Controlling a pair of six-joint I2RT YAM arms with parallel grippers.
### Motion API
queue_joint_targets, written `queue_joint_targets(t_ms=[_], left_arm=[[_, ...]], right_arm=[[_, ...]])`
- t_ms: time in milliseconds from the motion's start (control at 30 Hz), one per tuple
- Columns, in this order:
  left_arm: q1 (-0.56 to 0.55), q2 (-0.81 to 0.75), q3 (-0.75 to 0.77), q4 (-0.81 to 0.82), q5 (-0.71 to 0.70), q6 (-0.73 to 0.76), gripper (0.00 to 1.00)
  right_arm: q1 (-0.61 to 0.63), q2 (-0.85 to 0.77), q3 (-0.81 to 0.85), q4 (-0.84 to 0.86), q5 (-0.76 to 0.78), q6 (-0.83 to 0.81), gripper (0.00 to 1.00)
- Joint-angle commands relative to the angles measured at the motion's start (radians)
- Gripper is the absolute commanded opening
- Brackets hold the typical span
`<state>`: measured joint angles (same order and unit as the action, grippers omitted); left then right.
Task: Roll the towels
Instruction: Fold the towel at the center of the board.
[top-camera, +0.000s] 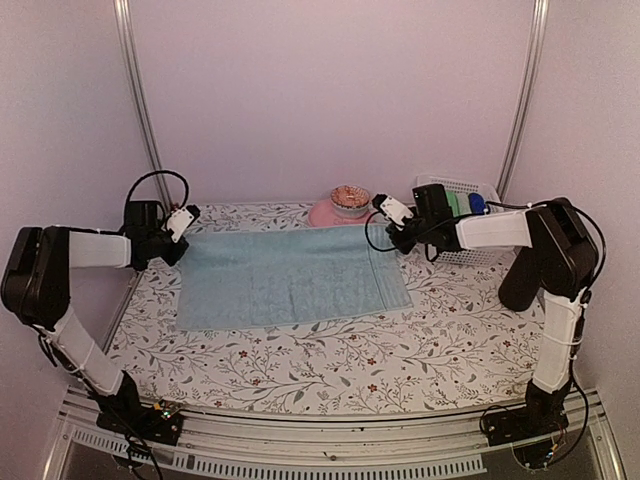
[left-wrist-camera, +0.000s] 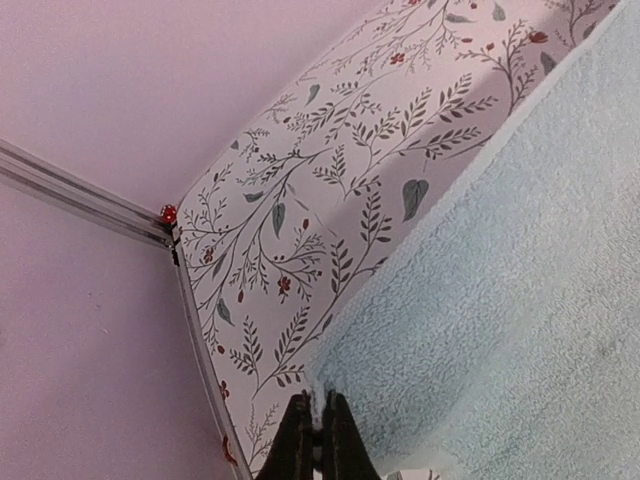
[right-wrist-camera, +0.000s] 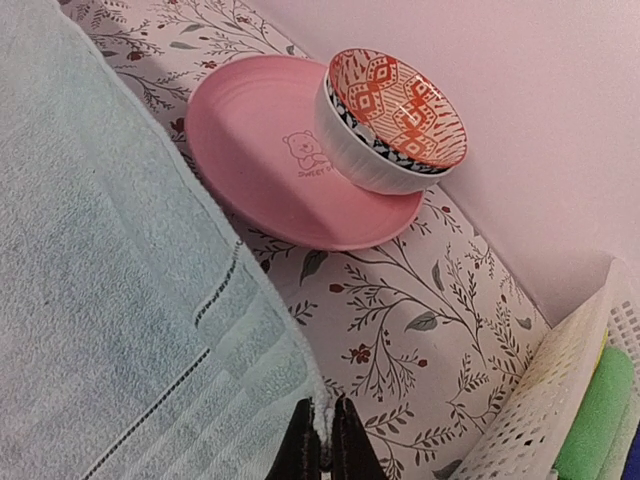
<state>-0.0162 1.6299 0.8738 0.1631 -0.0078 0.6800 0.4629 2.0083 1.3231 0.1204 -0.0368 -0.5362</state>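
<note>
A pale blue towel (top-camera: 285, 275) lies spread flat on the floral table. My left gripper (top-camera: 176, 238) is shut on the towel's far left corner; the left wrist view shows the towel (left-wrist-camera: 500, 280) pinched between the closed fingers of that gripper (left-wrist-camera: 317, 425). My right gripper (top-camera: 392, 226) is shut on the towel's far right corner; the right wrist view shows the towel's hemmed edge (right-wrist-camera: 150, 330) held in that gripper (right-wrist-camera: 327, 430).
A pink plate (top-camera: 328, 213) with a patterned bowl (top-camera: 350, 198) stands at the back, just behind the towel; both show in the right wrist view (right-wrist-camera: 260, 160). A white perforated basket (top-camera: 462, 215) with green and blue items stands at the back right.
</note>
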Motion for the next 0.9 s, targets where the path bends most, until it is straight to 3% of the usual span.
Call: queue_joint_targets(t_ms=[0, 533, 867], left_arm=[[0.029, -0.118, -0.093, 0.011, 0.147, 0.054, 0.0], [0.119, -0.402, -0.352, -0.167, 0.399, 0.252, 0.0], [0.136, -0.448, -0.411, -0.282, 0.501, 0.382, 0.0]], right_arm=[[-0.02, -0.118, -0.099, 0.075, -0.098, -0.032, 0.02], [-0.023, -0.272, -0.354, 0.073, -0.156, -0.09, 0.02], [-0.023, -0.296, -0.43, 0.072, -0.135, -0.101, 0.02]])
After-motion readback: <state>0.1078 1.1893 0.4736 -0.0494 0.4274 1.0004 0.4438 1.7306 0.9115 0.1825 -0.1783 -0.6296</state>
